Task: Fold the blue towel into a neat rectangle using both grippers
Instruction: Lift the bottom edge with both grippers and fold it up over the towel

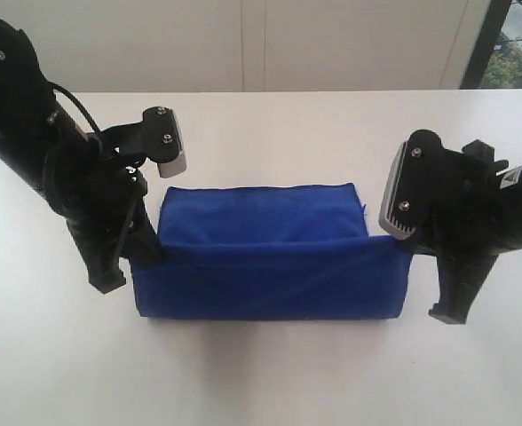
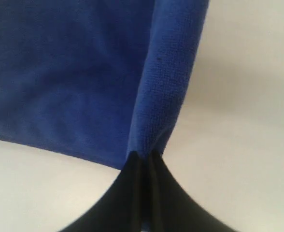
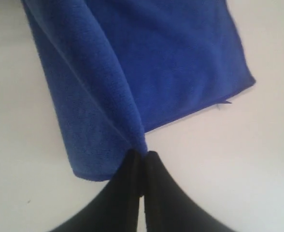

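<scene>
**Exterior view.** The blue towel [image 1: 270, 266] lies on the white table [image 1: 270, 382], midway between the 2 arms. Its far layer rests flat. The near portion is doubled over into a rounded fold, and the upper edge of that fold runs straight across from one arm to the other. This is the only view that shows the full width of the cloth and both arms at once, 1 at each short end. It does not show the fingertips clearly: they are dark against dark cloth, and jaw position cannot be read here.

**Left wrist view.** The left gripper [image 2: 143, 155] has its jaws pressed together with no visible gap. A raised ridge of towel comes to a pinched point between the tips. Flat cloth lies on one side of the ridge and bare table on the other.

**Right wrist view.** The right gripper [image 3: 141, 154] has its jaws likewise closed. They nip the edge of the folded-over layer where it gathers to a point. This view shows close up a far corner of the lower layer, lying flat with its hem line visible. A small stub at that hem is too small to identify.
</scene>
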Motion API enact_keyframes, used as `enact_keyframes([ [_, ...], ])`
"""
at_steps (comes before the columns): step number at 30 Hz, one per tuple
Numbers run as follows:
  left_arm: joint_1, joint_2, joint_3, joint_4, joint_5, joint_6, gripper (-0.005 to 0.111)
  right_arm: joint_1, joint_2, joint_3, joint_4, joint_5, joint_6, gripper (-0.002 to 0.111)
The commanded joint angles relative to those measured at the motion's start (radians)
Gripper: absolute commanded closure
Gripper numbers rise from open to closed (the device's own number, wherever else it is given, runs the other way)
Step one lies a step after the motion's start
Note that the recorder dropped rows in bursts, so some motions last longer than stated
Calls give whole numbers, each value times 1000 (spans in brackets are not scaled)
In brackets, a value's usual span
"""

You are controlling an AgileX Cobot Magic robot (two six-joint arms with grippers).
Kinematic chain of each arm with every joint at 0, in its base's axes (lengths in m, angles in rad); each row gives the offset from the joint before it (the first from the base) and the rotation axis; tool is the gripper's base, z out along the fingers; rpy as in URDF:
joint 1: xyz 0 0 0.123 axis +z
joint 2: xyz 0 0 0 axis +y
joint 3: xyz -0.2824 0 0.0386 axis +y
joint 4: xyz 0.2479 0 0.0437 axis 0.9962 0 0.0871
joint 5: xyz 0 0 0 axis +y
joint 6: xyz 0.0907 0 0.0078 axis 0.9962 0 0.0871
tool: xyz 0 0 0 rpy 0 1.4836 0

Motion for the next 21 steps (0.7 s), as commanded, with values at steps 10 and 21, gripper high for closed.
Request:
enact_keyframes([
  [10,-3,-8,-2,34,148,-86,107,2,-79,4,-61,111,19,108],
  [21,-3,-64,66,-20,246,-73,107,2,-187,4,-57,324,19,108],
])
